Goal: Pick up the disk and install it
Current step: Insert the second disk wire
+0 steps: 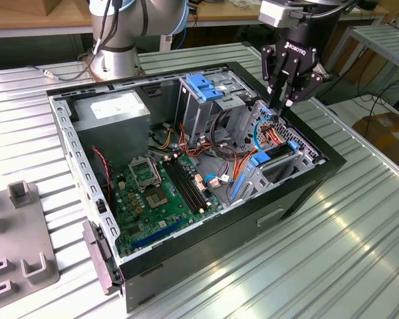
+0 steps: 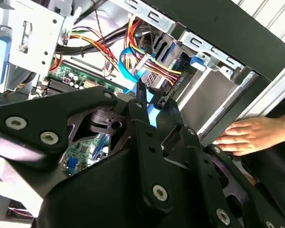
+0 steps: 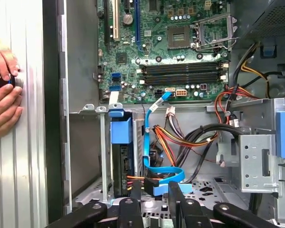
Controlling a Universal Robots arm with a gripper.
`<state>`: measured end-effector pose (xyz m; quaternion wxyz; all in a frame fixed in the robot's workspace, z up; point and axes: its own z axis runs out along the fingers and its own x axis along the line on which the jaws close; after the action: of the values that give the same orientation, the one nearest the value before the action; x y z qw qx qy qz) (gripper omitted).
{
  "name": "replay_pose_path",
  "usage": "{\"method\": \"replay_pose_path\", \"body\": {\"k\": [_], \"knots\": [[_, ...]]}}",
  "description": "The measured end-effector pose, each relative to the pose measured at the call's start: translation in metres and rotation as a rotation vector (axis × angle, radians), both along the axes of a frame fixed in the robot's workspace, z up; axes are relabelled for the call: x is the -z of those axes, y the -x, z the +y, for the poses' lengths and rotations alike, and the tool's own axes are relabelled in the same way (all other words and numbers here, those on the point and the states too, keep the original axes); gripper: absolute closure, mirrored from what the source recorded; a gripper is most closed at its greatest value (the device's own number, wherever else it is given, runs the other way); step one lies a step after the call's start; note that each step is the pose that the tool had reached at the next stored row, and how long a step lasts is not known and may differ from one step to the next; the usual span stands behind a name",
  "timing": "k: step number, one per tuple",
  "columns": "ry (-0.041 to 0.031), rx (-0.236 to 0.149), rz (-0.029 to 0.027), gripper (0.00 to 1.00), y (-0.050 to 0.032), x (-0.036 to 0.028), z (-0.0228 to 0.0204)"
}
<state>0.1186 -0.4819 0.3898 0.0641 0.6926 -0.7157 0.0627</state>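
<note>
Gripper, fingers partly open and straddling the blue cable just beside the disk, which stood on edge in its bay; risk: a tug could have snagged the neighbouring wires or strained the plug, with a person's hand near the case.

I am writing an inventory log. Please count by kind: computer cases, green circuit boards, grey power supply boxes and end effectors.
Computer case: 1
Green circuit board: 1
Grey power supply box: 1
End effector: 1
Total: 4
</note>
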Motion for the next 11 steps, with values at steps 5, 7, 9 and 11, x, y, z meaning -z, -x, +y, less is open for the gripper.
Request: {"method": "replay_pose_path", "body": {"k": [5, 7, 9, 11], "knots": [[0.0138, 0.000, -0.0030, 0.64, 0.0001, 0.0053, 0.0062], [0.0269, 0.000, -0.0049, 0.64, 0.0001, 0.0061, 0.0063], [0.0326, 0.000, -0.0060, 0.64, 0.0001, 0.0077, 0.0065], [0.0371, 0.000, -0.0073, 0.72, 0.0001, 0.0112, 0.0067]]}}
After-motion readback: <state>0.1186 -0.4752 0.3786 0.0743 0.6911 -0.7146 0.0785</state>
